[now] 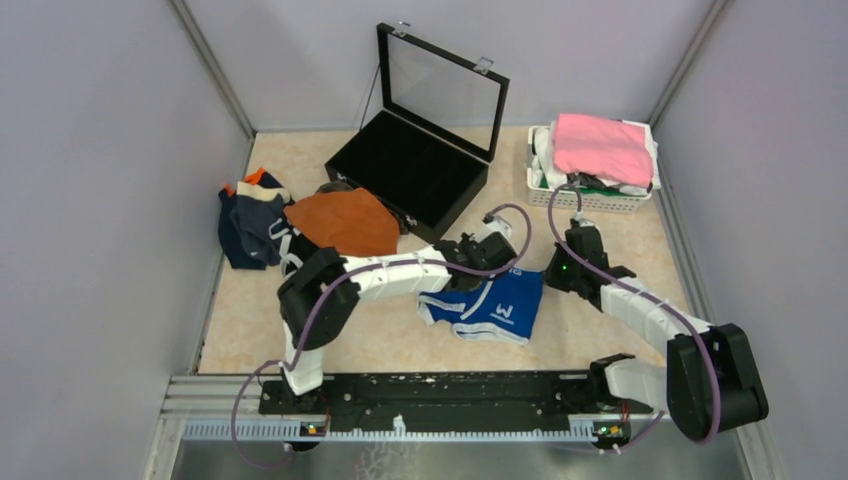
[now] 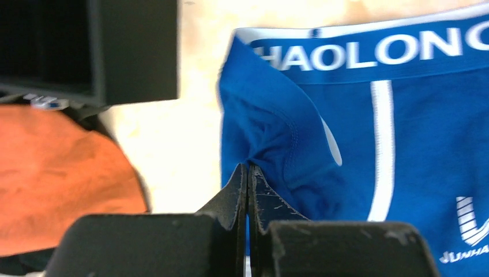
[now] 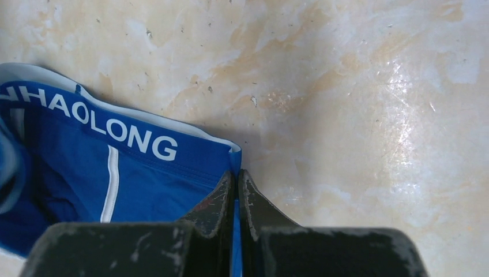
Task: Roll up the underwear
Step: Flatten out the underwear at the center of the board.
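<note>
Royal blue underwear (image 1: 495, 308) with a white-lettered waistband lies partly folded on the table between the two arms. My left gripper (image 1: 460, 280) is shut on a puckered fold of its fabric (image 2: 271, 133) at the left side, the jaws (image 2: 248, 168) pressed together on the cloth. My right gripper (image 1: 552, 276) is shut on the underwear's right edge (image 3: 233, 158), just below the waistband corner, with blue cloth showing between its jaws (image 3: 236, 174). Rust-orange underwear (image 1: 345, 222) and a navy and grey pile (image 1: 250, 218) lie at the left.
An open black case (image 1: 405, 168) with a glass lid stands at the back centre. A white basket (image 1: 590, 200) holding a pink folded cloth (image 1: 602, 148) sits at the back right. Grey walls close in both sides.
</note>
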Tool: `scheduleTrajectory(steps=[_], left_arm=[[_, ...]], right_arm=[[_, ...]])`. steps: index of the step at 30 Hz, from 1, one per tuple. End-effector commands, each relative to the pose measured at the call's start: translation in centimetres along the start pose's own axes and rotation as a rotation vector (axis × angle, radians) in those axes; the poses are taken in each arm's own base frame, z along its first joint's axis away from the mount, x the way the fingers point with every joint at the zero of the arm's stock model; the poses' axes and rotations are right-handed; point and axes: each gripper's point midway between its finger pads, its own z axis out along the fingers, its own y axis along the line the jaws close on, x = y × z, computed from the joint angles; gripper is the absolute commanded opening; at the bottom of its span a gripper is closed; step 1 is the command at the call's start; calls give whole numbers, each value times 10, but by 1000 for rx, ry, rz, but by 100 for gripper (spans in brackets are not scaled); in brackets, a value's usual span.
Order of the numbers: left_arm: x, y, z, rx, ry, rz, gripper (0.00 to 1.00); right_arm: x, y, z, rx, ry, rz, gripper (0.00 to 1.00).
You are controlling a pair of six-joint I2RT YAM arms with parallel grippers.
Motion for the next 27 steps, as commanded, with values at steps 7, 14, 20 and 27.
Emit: scheduleTrajectory(steps=[7, 14, 20, 27], left_arm=[[1, 93, -29, -17, -66, -302, 0], [26, 119, -41, -25, -53, -349, 0], [57, 112, -46, 24, 7, -360, 0], [89, 103, -66, 101, 50, -443, 0]], right_arm=[[-20, 25, -9, -99, 2, -112, 0], [-30, 41, -7, -144, 4, -140, 0], [-43, 45, 5, -121, 44, -217, 0], [-52, 62, 16, -135, 65, -264, 0]])
